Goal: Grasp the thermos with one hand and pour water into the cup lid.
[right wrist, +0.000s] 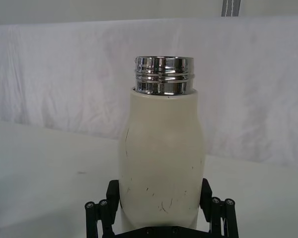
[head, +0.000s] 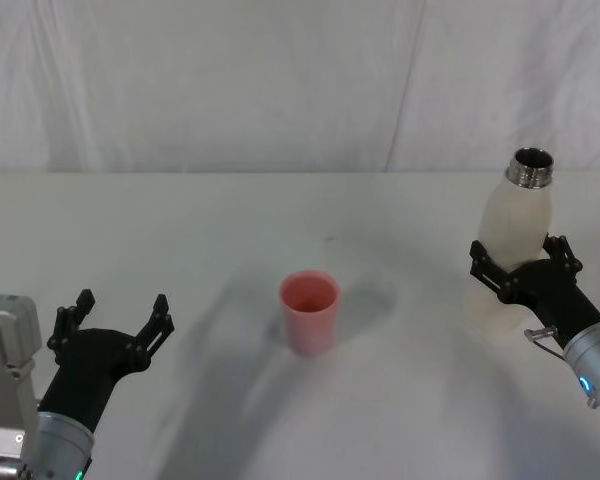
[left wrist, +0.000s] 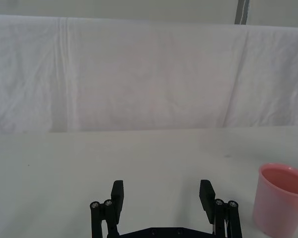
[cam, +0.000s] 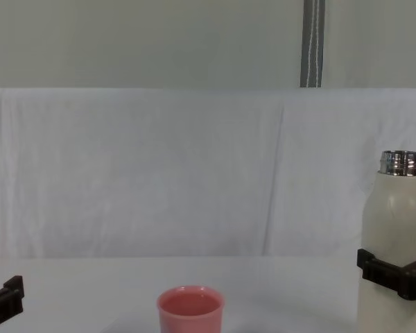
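Right of the cup lid, upright thermos point(head: 516, 222) between right end effector's open fingers; left end effector point(head: 120, 316) spread, idle.

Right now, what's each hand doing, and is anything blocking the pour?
Right gripper open around upright thermos, cap off. Left gripper open, idle at table's left. Cup lid stands mid-table, path clear.

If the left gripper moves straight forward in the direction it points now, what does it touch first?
Probably nothing on the table. The left gripper, open, points over bare table toward the white cloth backdrop. The cup lid stands off to one side of that line, though depth is hard to judge.
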`<state>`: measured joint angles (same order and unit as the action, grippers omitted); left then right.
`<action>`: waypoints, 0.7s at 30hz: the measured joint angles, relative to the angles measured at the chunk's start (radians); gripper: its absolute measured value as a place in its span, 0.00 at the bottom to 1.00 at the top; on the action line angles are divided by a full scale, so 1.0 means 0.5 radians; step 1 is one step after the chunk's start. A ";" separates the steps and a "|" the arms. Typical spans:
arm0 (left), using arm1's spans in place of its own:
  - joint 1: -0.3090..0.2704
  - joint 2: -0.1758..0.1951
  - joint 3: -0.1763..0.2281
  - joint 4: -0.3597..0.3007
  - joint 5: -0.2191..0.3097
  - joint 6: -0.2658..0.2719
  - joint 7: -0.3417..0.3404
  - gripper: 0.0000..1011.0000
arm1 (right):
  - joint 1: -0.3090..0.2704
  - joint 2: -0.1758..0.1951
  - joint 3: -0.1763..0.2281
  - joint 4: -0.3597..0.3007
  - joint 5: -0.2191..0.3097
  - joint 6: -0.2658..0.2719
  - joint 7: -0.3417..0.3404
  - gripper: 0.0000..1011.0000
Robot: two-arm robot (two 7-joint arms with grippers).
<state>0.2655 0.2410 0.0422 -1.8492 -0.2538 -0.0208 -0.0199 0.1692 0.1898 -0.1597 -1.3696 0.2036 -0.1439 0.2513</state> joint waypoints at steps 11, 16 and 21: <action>0.000 0.000 0.000 0.000 0.000 0.000 0.000 0.99 | -0.040 0.009 0.011 -0.046 0.004 0.011 -0.007 0.99; 0.000 0.000 0.000 0.000 0.000 0.000 0.000 0.99 | -0.057 0.015 0.016 -0.070 0.003 0.019 -0.010 0.99; 0.000 0.000 0.000 0.000 0.000 0.000 0.000 0.99 | -0.083 0.024 0.024 -0.104 0.001 0.027 -0.020 0.99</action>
<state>0.2655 0.2409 0.0422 -1.8492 -0.2538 -0.0208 -0.0199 0.1278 0.2018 -0.1477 -1.4216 0.2040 -0.1305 0.2415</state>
